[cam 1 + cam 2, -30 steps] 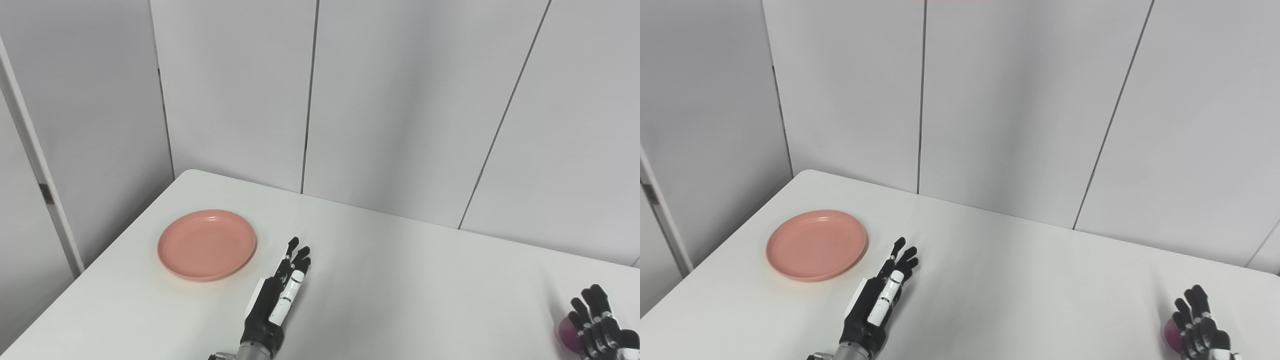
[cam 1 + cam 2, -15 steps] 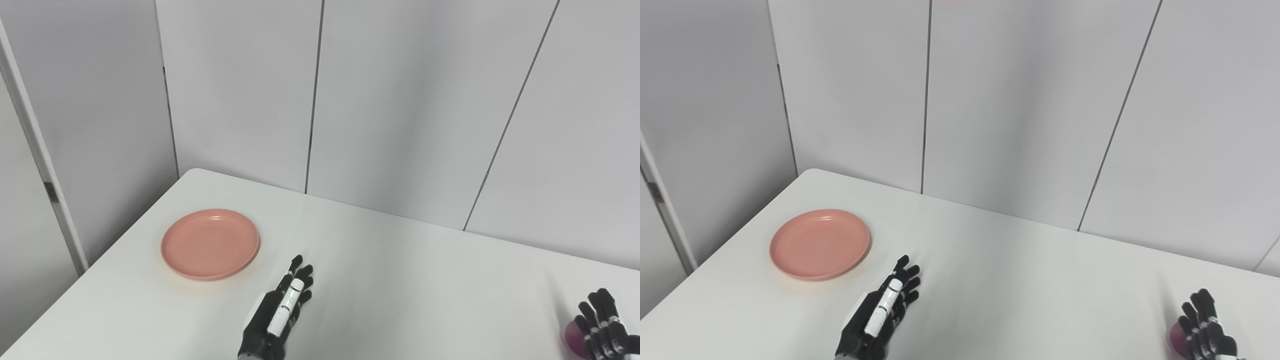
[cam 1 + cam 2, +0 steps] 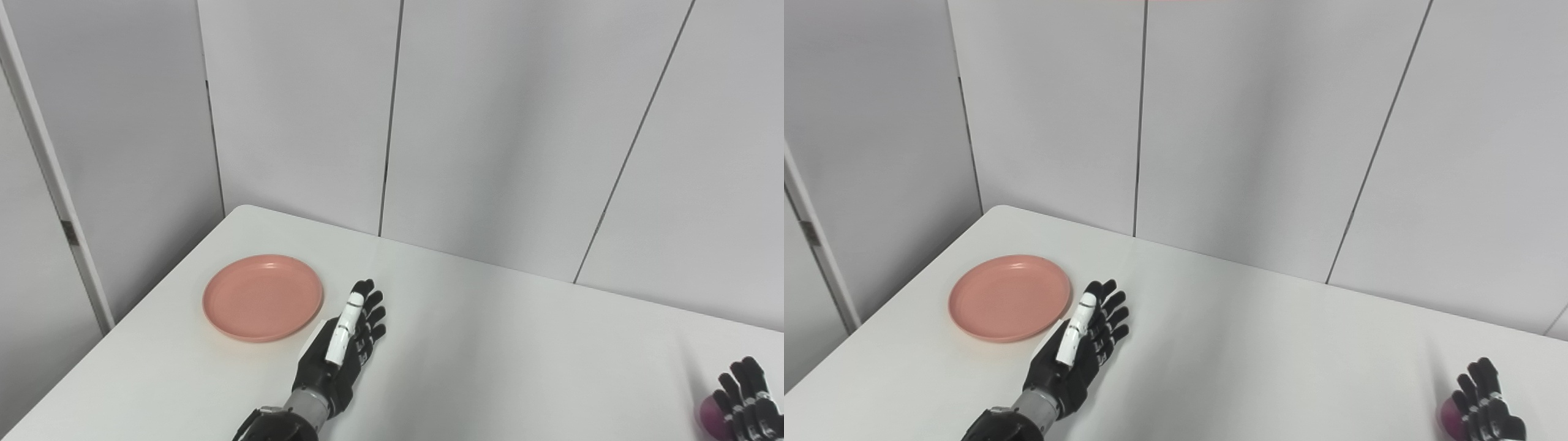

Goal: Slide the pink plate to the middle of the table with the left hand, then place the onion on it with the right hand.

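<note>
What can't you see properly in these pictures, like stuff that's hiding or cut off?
- Onion: only a purple sliver shows in both views; the right hand covers most of it and the bottom edge cuts it.
- Right hand: cut by the bottom edge, so whether it grips the onion cannot be told.
- Left hand: whether it touches the pink plate or just lies beside its rim is unclear.
- Table: its near and right parts run out of frame.

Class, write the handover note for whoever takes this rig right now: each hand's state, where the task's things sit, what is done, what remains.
Left hand: open, empty, just right of the pink plate, not gripping it.
Right hand: fingers apart at the bottom right, beside the onion, no clear grasp.
Plate sits near the table's left side.
Done: nothing.
Left: slide plate to the middle, then place onion on it.
</note>
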